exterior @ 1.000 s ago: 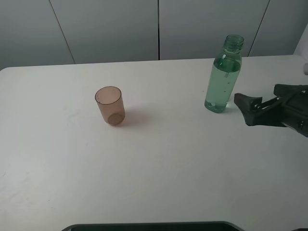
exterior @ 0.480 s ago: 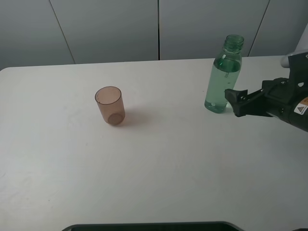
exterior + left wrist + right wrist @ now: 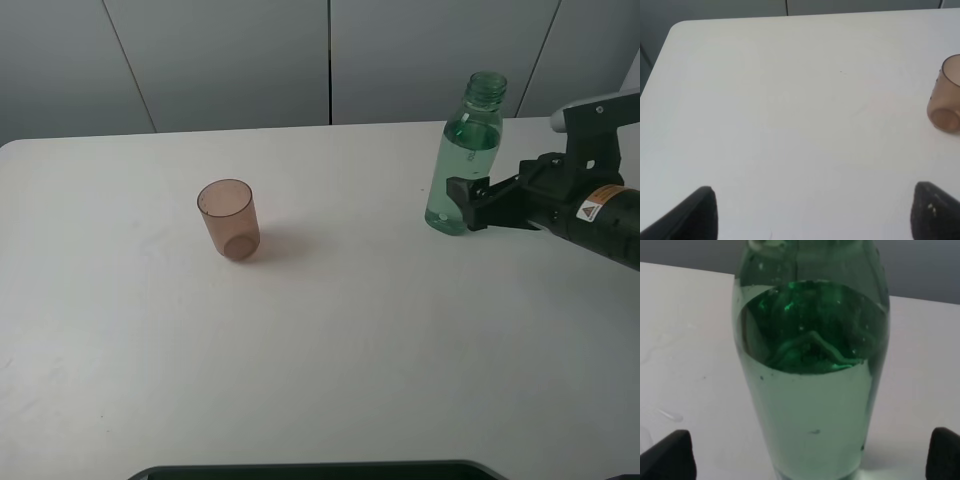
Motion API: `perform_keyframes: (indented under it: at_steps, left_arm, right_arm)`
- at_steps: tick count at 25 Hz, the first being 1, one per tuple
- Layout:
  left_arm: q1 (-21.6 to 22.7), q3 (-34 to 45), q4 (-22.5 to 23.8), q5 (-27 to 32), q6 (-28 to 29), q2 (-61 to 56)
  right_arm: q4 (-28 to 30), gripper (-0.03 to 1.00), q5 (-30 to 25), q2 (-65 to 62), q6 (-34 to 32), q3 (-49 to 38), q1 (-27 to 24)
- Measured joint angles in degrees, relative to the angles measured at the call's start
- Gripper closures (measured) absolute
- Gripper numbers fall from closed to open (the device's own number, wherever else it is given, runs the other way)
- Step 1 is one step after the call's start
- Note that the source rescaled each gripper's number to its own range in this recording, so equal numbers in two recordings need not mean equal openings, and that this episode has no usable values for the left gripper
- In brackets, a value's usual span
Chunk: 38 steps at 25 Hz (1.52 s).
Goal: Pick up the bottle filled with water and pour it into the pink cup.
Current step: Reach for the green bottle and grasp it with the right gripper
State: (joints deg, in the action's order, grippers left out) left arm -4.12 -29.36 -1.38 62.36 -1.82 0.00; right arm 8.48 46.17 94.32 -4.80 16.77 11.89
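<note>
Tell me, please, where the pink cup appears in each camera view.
Exterior high: the pink cup stands upright left of centre, well apart from the bottle.
Left wrist: the pink cup is cut by the frame edge.
Right wrist: not in it; the bottle fills it.
Shared landmark: the white table.

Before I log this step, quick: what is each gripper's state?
Left gripper: open, empty.
Right gripper: open, at the bottle, not yet gripping it.
</note>
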Motion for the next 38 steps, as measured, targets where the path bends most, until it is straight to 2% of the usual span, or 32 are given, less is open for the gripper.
perform_keyframes:
  at_steps: [23,30,38]
  left_arm:
    - [0.0,0.0,0.0,0.0,0.1,0.0]
    - [0.0,0.0,0.0,0.0,0.1,0.0]
    - [0.0,0.0,0.0,0.0,0.1,0.0]
  right_arm:
    - [1.3,-0.03,0.1,9.2,-4.0,9.8,0.0]
    - [1.3,-0.03,4.0,11.9,-4.2,10.1,0.0]
    - [0.9,-0.03,5.5,12.1,-4.2,12.0,0.0]
